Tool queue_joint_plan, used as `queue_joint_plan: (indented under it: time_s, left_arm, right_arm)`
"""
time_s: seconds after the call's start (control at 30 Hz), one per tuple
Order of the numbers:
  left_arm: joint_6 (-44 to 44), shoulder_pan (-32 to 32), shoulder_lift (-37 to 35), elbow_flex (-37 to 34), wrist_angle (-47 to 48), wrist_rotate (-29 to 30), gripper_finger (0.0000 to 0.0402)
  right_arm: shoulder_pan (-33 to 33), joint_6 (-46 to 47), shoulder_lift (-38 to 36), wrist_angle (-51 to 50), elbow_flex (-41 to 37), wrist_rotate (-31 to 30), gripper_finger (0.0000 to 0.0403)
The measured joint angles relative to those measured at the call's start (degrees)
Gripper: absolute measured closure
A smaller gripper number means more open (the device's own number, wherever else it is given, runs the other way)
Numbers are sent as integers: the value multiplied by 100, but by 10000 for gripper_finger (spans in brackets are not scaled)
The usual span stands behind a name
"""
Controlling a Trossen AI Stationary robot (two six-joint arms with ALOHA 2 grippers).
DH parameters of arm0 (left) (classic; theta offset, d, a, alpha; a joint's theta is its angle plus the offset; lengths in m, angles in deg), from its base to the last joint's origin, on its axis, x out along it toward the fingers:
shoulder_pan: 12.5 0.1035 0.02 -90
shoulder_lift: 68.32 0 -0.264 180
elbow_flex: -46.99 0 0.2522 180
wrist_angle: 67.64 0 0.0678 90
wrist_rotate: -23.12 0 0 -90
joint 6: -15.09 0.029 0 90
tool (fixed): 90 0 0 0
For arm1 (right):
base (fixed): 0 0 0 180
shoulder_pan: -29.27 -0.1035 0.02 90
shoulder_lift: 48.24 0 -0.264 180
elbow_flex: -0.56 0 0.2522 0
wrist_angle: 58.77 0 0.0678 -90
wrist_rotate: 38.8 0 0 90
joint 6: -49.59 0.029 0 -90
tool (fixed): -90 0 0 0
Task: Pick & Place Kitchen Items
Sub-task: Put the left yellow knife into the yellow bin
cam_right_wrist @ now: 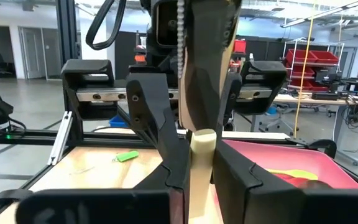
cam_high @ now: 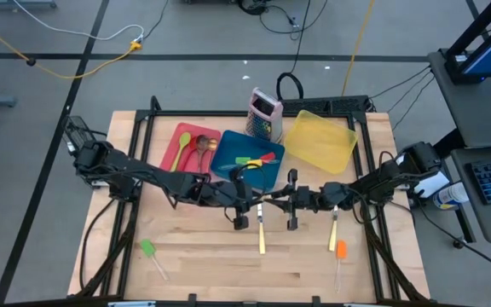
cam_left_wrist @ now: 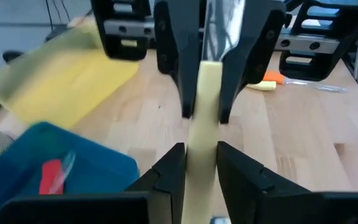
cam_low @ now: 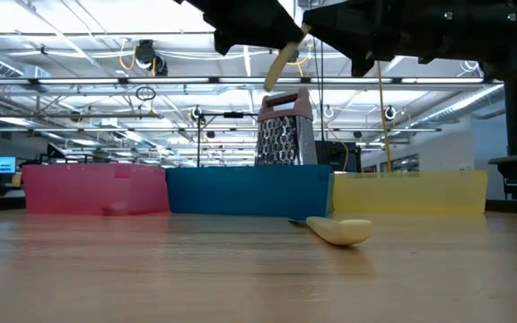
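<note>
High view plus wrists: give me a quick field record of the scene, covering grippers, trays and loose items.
held item: pale-handled utensil, lifted in the air at centre
right gripper: shut on that utensil's handle
left gripper: at the same handle, facing the right gripper
red tray: spoons inside
blue tray: several utensils inside
yellow tray: nothing visible inside
grater: upright behind the trays
loose on table: green spatula, orange spatula, two more pale-handled utensils

Pale cream knife handle betw. dark black fingers. Trays at 12 o'clock: red tray, blue tray, yellow tray. Silver grater w/ pink top. Green spatula at 7, orange spatula at 5. Light wood table.
</note>
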Motion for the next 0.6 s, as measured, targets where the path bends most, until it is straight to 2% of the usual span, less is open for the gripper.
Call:
queue_joint_plan:
  time_s: [0.27, 0.47, 0.6]
  left_arm:
    - [-893, -7, 11, -15, 930, -8, 308]
    - [-1496, -43, 9, -15, 1596, -2, 307]
    - [-1620, -111, 9, -15, 1642, 5, 307]
  right_arm:
    - [2, -22, -11, -282, 0, -124, 367]
    - [74, 62, -165, -885, 2, -1106, 367]
    - [304, 441, -644, -1994, 2, -1513, 367]
